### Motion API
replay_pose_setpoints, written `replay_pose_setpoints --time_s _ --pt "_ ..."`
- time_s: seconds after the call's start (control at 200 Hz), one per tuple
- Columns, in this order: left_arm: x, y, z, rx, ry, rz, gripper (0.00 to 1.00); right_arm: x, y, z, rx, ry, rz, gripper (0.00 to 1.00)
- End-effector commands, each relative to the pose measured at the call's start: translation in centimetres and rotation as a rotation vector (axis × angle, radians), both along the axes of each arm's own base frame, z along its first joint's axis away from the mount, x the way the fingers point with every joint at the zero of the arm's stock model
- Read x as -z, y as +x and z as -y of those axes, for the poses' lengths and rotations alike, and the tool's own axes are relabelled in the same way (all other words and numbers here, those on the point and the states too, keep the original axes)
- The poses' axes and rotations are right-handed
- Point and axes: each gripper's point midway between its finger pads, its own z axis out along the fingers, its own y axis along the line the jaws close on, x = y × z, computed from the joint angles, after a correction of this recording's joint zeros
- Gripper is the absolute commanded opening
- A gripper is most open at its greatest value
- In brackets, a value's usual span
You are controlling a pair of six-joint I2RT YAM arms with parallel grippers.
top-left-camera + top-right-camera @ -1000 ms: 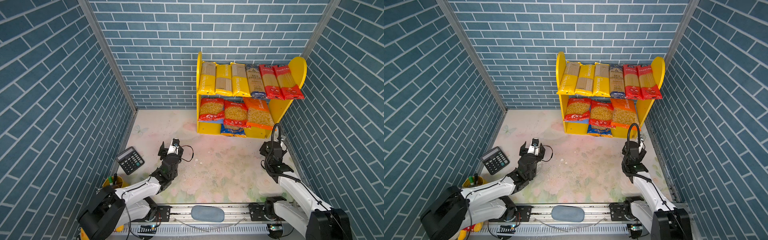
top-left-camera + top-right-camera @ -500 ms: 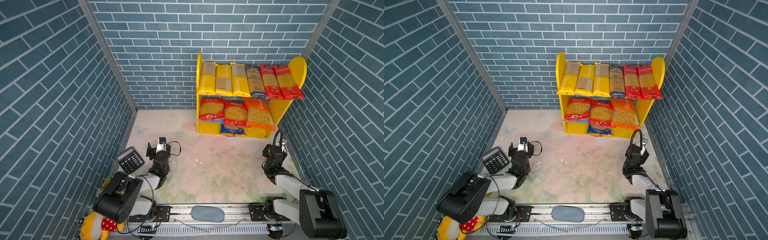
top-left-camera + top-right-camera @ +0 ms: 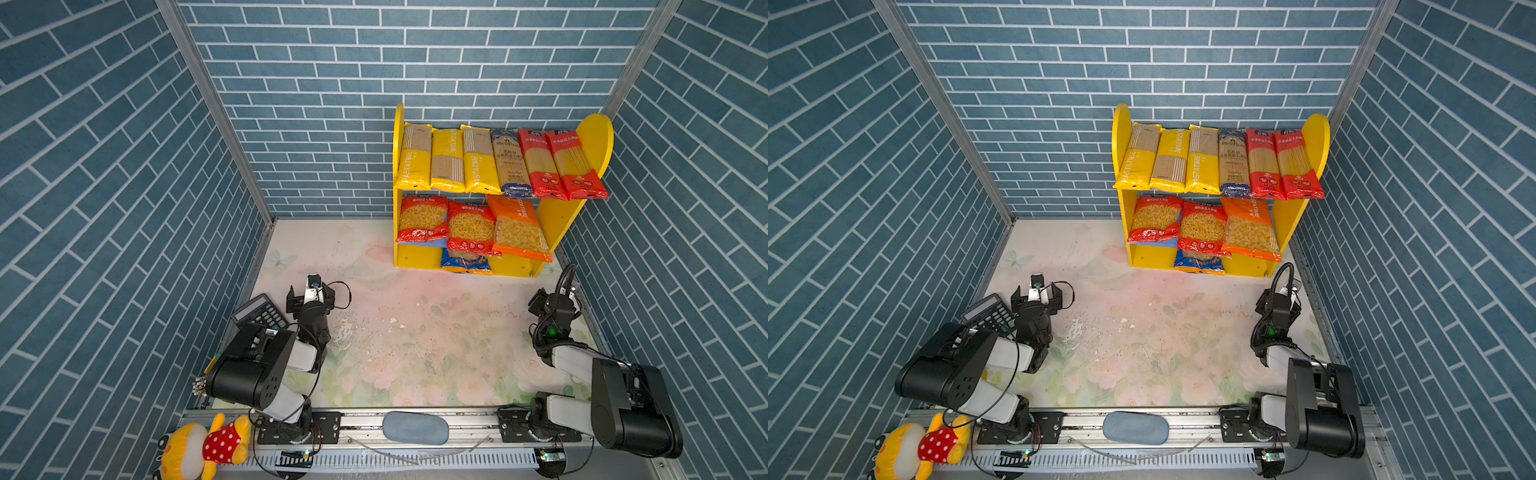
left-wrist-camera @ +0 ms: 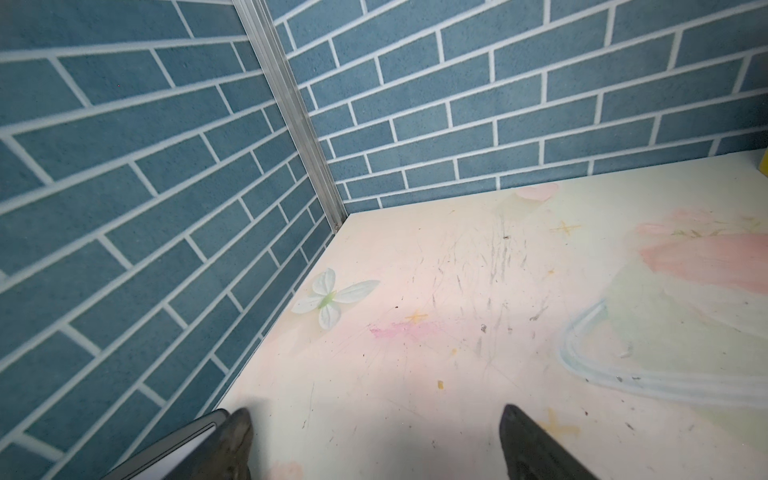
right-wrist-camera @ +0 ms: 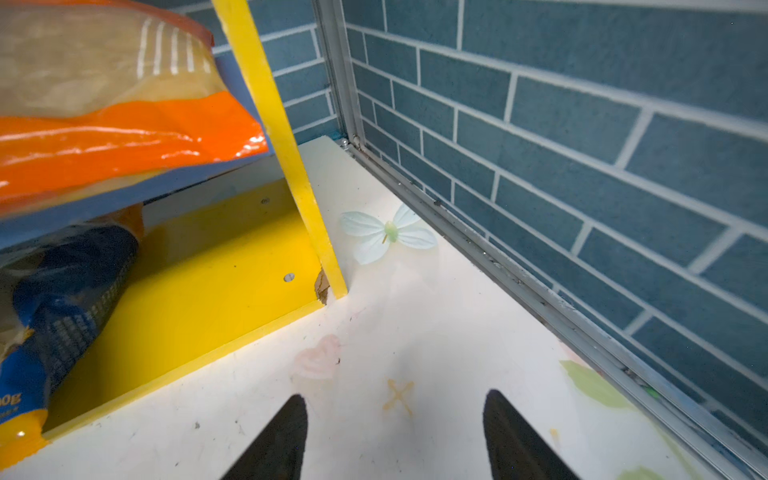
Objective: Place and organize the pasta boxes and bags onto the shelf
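While the left gripper and right gripper gape empty, glossy pasta packs line the yellow shelf

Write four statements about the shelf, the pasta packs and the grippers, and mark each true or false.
1. Six long pasta packs lie on the upper board of the shelf. True.
2. In both top views the orange pasta bag sits at the lower board's left end. False: it is at the right end, beside two red pasta bags.
3. The left gripper grips the calculator. False: it is open and empty; the calculator lies on the table beside it.
4. The right gripper is open, holding nothing. True.
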Motion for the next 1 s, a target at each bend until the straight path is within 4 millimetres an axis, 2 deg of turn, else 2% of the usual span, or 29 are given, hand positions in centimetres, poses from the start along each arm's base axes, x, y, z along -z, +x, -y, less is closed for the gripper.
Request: replay_pose_setpoints --time_s 0.0,0.115,0.27,0.485,0.605,0.64,0.69,0.995 --pt "-0.3 0.6 0.2 0.024 -0.036 0.009 0.93 -1.5 1.0 -0.1 -0.032 -0.06 0.051 0.67" --pt "0.2 0.9 0.1 0.041 -0.057 -0.012 0.93 -0.8 0.8 0.7 0.015 -0.069 0.101 0.68" --pt "1.2 1.2 0.0 0.053 -0.075 -0.029 0.93 -0.4 2.1 -0.3 -0.063 -0.067 0.052 0.67" --pt "1.4 1.9 -0.7 0.025 -0.088 -0.059 0.95 0.0 3.1 -1.7 -0.157 -0.072 0.038 0.68" --pt "1.5 2.7 -0.8 0.027 -0.105 -0.093 0.95 0.9 4.3 -3.1 -0.257 -0.083 0.048 0.67" --pt "1.8 2.8 -0.9 0.028 -0.112 -0.111 0.95 1.7 4.0 -3.2 -0.261 -0.071 -0.006 0.67" --pt "1.8 3.1 -1.1 0.024 -0.117 -0.119 0.95 1.2 4.5 -3.3 -0.263 -0.077 0.021 0.67" --pt "2.1 3.2 -1.6 0.027 -0.152 -0.129 1.0 1.3 4.1 -3.1 -0.243 -0.083 0.008 0.64"
